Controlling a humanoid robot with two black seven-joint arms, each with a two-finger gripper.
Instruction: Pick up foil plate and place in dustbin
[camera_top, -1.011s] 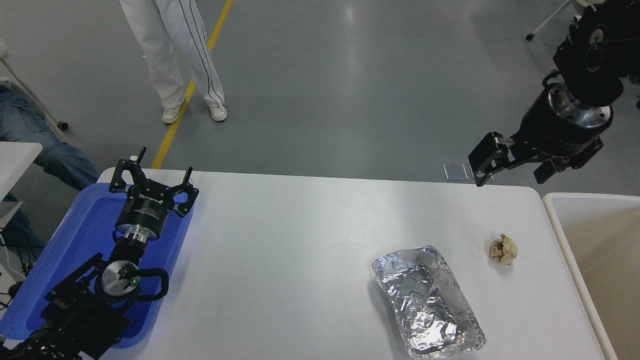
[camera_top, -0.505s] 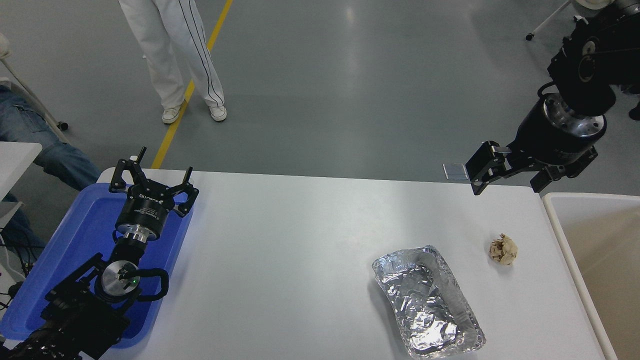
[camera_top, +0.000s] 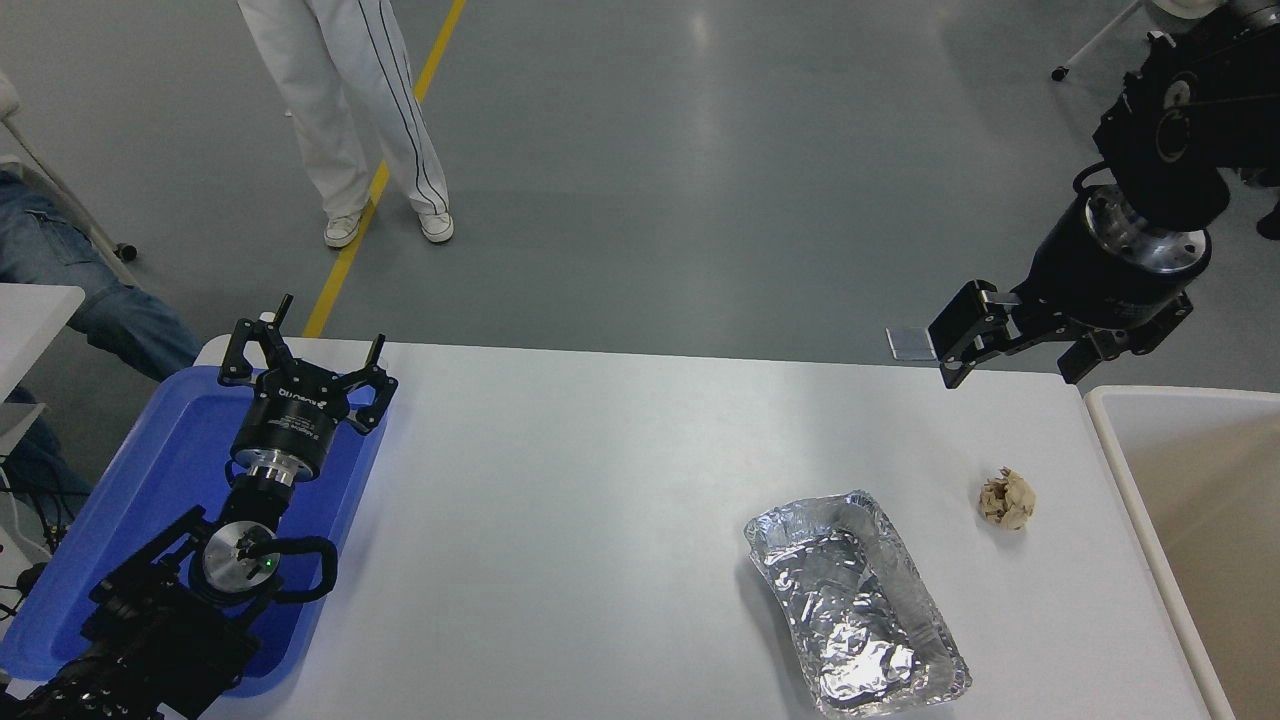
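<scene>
At the right edge, the dustbin is cut off; the right pincer hangs spread, empty.

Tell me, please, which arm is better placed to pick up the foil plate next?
The right. Its hand hangs open above the table's far right edge, on the same side as the foil plate and dustbin. The left hand is parked over the blue tray, across the table.

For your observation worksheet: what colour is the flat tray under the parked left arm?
Blue; the tray shows best in the head view, at the table's left end.
</scene>
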